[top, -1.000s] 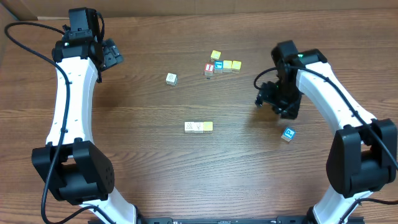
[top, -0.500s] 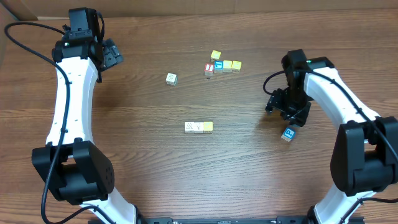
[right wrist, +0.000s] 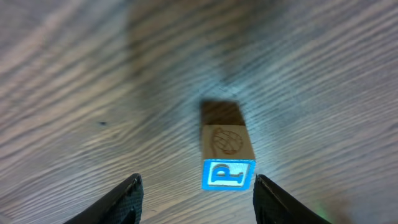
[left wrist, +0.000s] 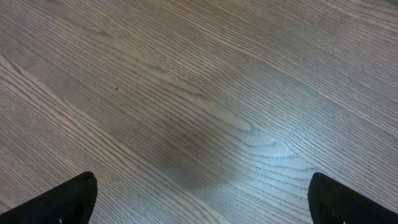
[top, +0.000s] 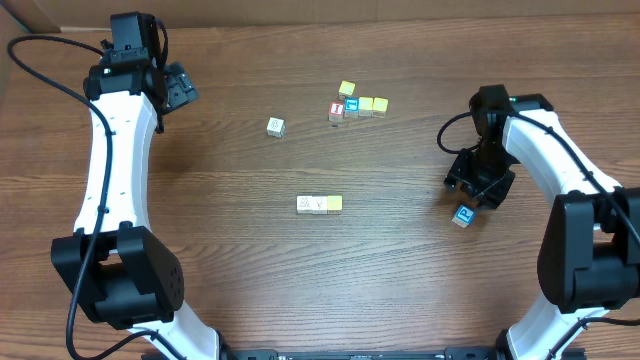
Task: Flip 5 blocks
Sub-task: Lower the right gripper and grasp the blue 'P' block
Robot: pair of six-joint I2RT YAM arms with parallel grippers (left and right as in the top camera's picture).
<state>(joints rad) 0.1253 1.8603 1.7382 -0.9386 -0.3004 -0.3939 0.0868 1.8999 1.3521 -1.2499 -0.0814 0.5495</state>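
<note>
— Blocks first: where is the block with the white P (top: 462, 215)?
— To the right of the middle of the table (top: 220, 260), just beside the right gripper (top: 478, 188). The overhead view hides the jaws. The right wrist view shows them partly open, one on each side of this block (right wrist: 229, 165), gripping nothing.
— And the left gripper (top: 178, 88)?
— Wide open, empty, at the far left corner.

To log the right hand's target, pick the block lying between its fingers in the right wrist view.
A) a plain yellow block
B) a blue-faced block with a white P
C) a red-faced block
B: the right wrist view shows the blue-faced P block lying between the two fingers of the right hand, its jaws apart, and the overhead view shows that hand right beside the same block.
</note>
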